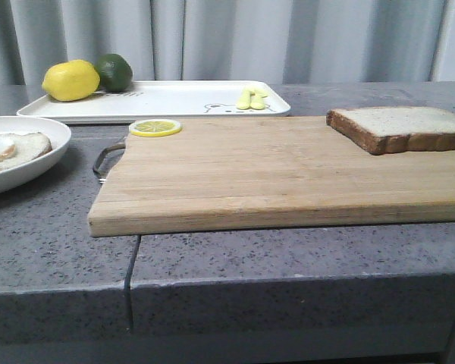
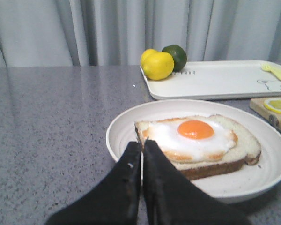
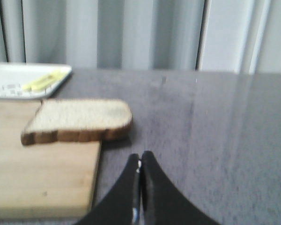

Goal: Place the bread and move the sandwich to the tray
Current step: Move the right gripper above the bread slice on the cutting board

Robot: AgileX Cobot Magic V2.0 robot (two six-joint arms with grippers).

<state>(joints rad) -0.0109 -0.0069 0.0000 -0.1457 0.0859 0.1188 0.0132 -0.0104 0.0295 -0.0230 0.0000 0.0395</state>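
Observation:
The bread [image 1: 398,125] lies flat on the far right corner of the wooden cutting board [image 1: 273,174]. In the right wrist view the bread [image 3: 79,117] is a little ahead of my right gripper [image 3: 140,155], which is shut and empty over the grey counter beside the board. The sandwich shows as one slice topped with a fried egg [image 2: 196,140] on a round white plate [image 2: 117,136]. My left gripper [image 2: 142,143] is shut and empty at the plate's near rim. The tray [image 1: 182,98] sits at the back. Neither gripper shows in the front view.
A lemon [image 1: 70,80] and a lime [image 1: 115,71] rest on the tray's left end, and a yellow utensil [image 1: 252,98] lies on its right end. A lemon slice [image 1: 155,127] sits on the board's back left corner. The counter's front edge is near.

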